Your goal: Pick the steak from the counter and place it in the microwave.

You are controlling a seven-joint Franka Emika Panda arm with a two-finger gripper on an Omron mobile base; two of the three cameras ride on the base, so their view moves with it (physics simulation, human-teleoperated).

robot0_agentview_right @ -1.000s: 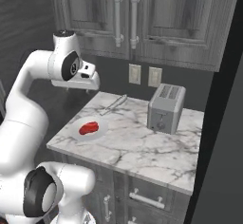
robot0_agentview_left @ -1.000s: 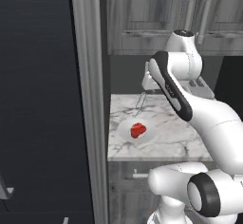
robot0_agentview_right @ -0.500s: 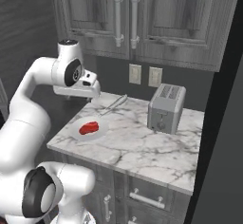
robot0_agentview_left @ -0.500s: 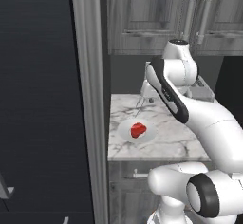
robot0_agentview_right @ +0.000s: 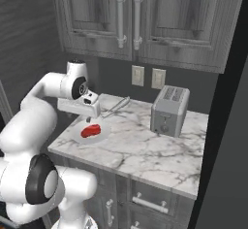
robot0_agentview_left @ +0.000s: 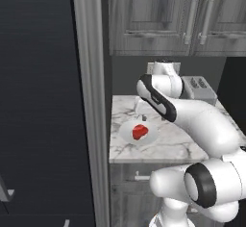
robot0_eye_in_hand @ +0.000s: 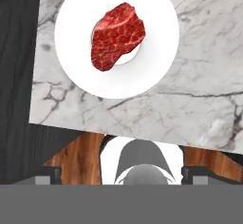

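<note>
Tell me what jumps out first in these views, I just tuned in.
The red steak on a round white plate, near the left edge of the marble counter. The white arm bends over it, with its open gripper just above the plate. Farther right, a silver toaster stands by the back wall.

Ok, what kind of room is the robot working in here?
A rendered home kitchen, by the look of it: a marble counter over drawers, grey wall cabinets above, a toaster, and a steak on a white plate.
</note>
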